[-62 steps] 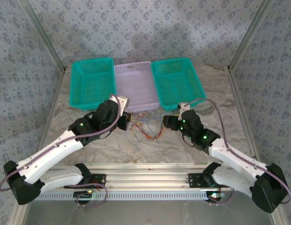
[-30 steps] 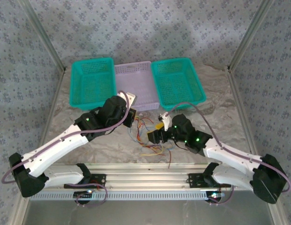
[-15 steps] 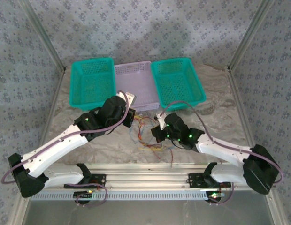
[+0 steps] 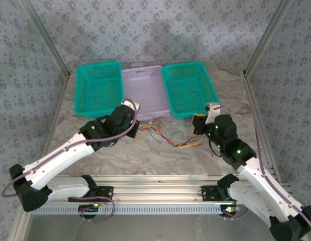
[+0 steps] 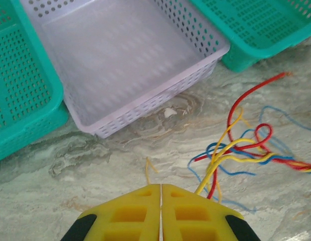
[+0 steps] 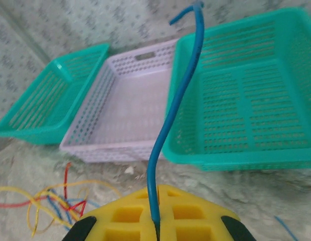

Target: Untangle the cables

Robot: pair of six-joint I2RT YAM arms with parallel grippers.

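Cables (image 4: 163, 136) in red, blue and yellow lie loosely tangled on the marble-patterned table (image 4: 120, 150), at 6 o'clock of the lilac basket (image 4: 143, 93), which sits between two teal baskets (image 4: 98, 88). We note the left gripper (image 4: 137, 126) at 9 o'clock of the bundle with its yellow fingers (image 5: 140, 211) pressed together. Yellow and red strands run down behind one finger and a short yellow end pokes up by the seam; we cannot tell whether any is pinched. The right gripper (image 4: 198, 129), at 3 o'clock of the bundle, is clamped on a blue cable (image 6: 168, 125) that rises from the seam toward 12 o'clock.
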